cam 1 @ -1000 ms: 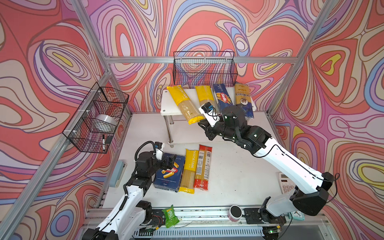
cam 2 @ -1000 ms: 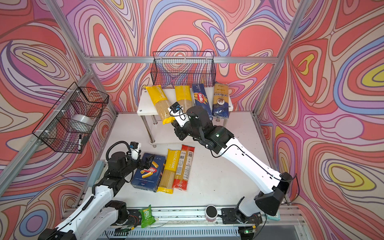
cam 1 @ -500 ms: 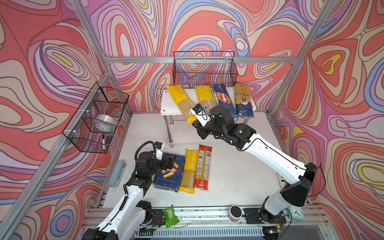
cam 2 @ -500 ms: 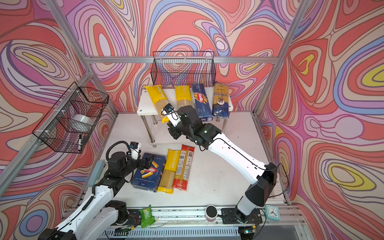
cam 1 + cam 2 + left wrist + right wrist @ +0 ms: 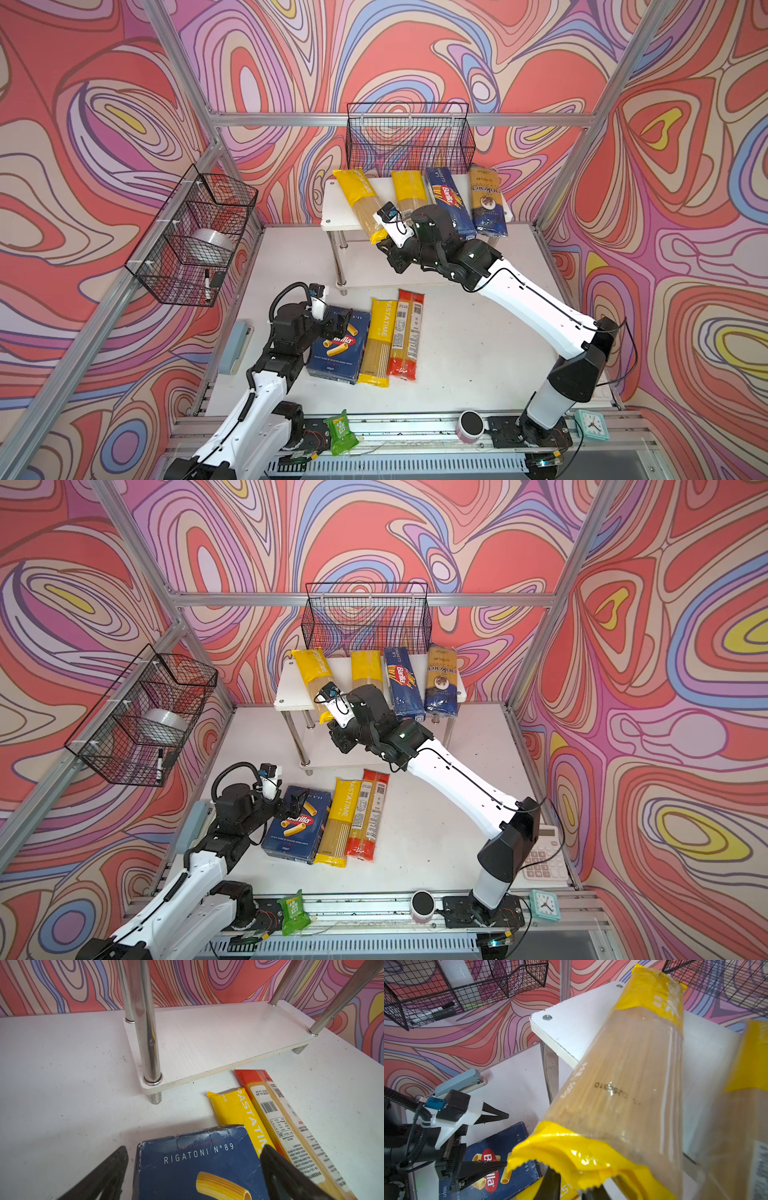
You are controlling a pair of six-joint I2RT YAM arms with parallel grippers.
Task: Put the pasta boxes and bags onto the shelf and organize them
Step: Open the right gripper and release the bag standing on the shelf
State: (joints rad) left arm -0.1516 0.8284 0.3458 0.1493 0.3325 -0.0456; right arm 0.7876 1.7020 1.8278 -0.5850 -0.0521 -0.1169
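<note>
Past the shelf edge, the yellow-ended bag ends at the right hand.

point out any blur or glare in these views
left wrist view: left gripper's fingers soft, streaky reflections on the chrome leg; right wrist view: white glare on the crinkled end of the near yellow-ended bag, the second yellow bag at the edge blurred; both top views: sharp, evenly lit

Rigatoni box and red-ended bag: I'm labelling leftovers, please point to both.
rigatoni box (image 5: pixel 338 353): in a top view, front face
red-ended bag (image 5: pixel 406 336): in a top view, labelled middle
</note>
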